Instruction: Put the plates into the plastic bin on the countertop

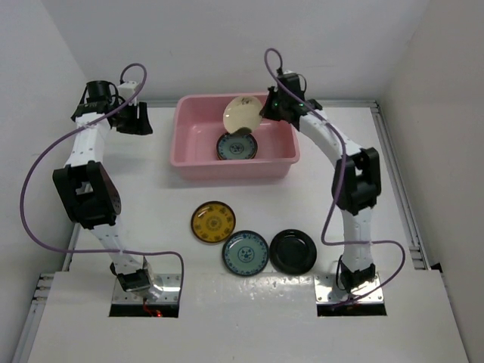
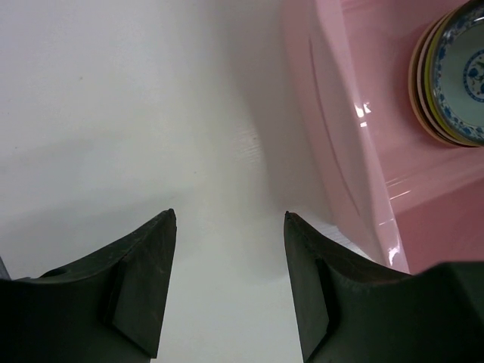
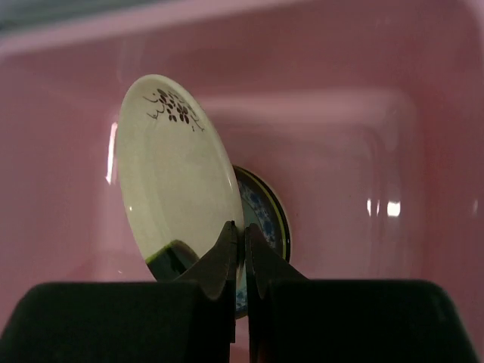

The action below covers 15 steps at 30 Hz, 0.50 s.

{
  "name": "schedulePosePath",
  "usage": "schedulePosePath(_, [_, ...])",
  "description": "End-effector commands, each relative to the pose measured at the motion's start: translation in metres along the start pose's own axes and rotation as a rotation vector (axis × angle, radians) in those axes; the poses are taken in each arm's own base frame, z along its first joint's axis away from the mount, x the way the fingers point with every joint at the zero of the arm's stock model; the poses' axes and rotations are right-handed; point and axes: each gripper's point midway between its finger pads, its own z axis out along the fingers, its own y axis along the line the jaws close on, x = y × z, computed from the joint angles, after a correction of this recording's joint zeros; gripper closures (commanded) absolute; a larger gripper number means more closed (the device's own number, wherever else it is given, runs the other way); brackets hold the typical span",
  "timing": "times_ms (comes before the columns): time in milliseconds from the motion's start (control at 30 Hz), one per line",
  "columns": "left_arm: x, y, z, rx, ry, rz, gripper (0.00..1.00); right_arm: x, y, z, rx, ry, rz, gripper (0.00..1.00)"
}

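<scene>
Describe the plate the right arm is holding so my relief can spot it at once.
Find the pink bin at the far middle of the countertop. Over it the right gripper pinches a plate by its rim, tilted on edge. It alone is cream with a dark sprig; the other plates lie flat.

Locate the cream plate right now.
Top view, back centre: the cream plate hangs tilted over the pink bin, pinched at its rim by the right fingers, just above the blue-patterned plate already inside.
</scene>
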Motion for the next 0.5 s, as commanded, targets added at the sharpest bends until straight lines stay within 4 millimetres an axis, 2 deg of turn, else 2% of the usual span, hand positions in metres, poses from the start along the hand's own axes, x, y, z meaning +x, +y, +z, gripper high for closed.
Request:
schedulePosePath(0, [-0.004, 0.014, -0.007, -0.031, -0.019, 0.0, 0.39, 0.012, 0.019, 0.012, -0.084, 0.08, -0.035, 1.0])
schedulePosePath(67, [-0.001, 0.013, -0.003, -0.02, -0.014, -0.004, 0.39, 0.015, 0.019, 0.018, -0.098, 0.085, -0.037, 1.0])
schedulePosePath(100, [-0.001, 0.013, -0.003, -0.02, -0.014, -0.014, 0.39, 0.024, 0.014, 0.027, -0.097, 0.107, -0.034, 1.0])
schedulePosePath(167, [0.001, 0.014, 0.0, -0.017, -0.006, -0.019, 0.39, 0.03, 0.013, 0.03, -0.098, 0.122, -0.02, 1.0])
schedulePosePath(200, [0.001, 0.014, 0.0, -0.017, -0.006, -0.019, 0.39, 0.043, 0.01, 0.036, -0.103, 0.162, -0.008, 1.0])
schedulePosePath(333, [-0.001, 0.015, 0.0, -0.02, -0.014, -0.014, 0.39, 0.074, 0.008, 0.042, -0.119, 0.245, 0.016, 1.0])
schedulePosePath(367, [-0.001, 0.015, 0.0, -0.02, -0.014, -0.014, 0.39, 0.085, 0.008, 0.044, -0.119, 0.269, 0.011, 0.9])
schedulePosePath(433, [0.001, 0.014, 0.004, -0.008, -0.009, -0.019, 0.39, 0.093, 0.006, 0.044, -0.116, 0.292, -0.01, 0.72])
schedulePosePath(467, [0.001, 0.014, 0.004, -0.008, -0.009, -0.019, 0.39, 0.093, 0.007, 0.044, -0.114, 0.291, -0.021, 0.5])
